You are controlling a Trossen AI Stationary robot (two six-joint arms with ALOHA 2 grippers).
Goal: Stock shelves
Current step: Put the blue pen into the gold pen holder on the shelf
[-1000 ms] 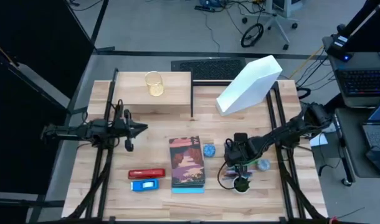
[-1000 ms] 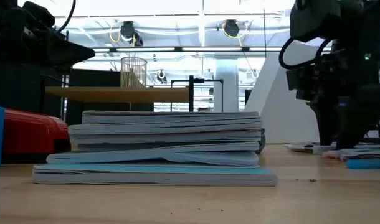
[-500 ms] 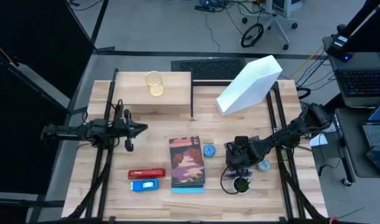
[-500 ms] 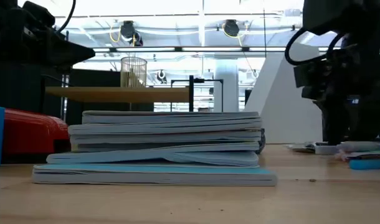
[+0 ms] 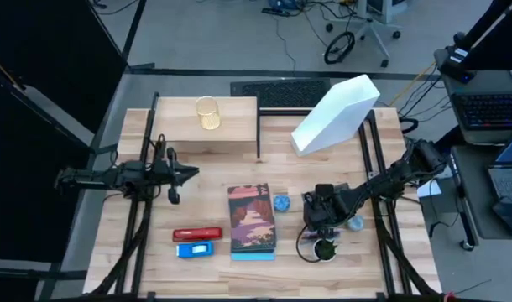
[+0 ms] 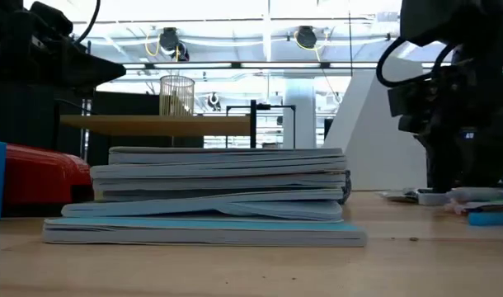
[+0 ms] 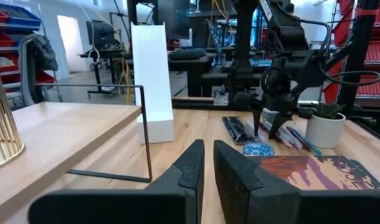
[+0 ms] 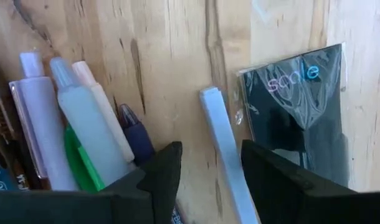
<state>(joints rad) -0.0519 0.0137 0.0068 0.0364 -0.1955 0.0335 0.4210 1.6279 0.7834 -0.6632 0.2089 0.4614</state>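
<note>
Left hand (image 5: 191,173) parked left of worktop (image 5: 214,151), fingers pressed nearly together. Plank shelf (image 5: 227,113) far left, wire cup (image 5: 208,111) on it. White file holder (image 5: 336,113) far right. Right hand (image 5: 317,228) spread over pens (image 8: 84,124), light-blue stick (image 8: 222,143) between fingers.

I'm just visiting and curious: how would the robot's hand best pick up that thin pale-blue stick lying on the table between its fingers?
Probably from straight above, pinching the pale-blue stick across its narrow width near the middle. It lies flat on the wooden table, long and slim, with bare wood on both sides, and the right hand is open and straddling it.
</note>
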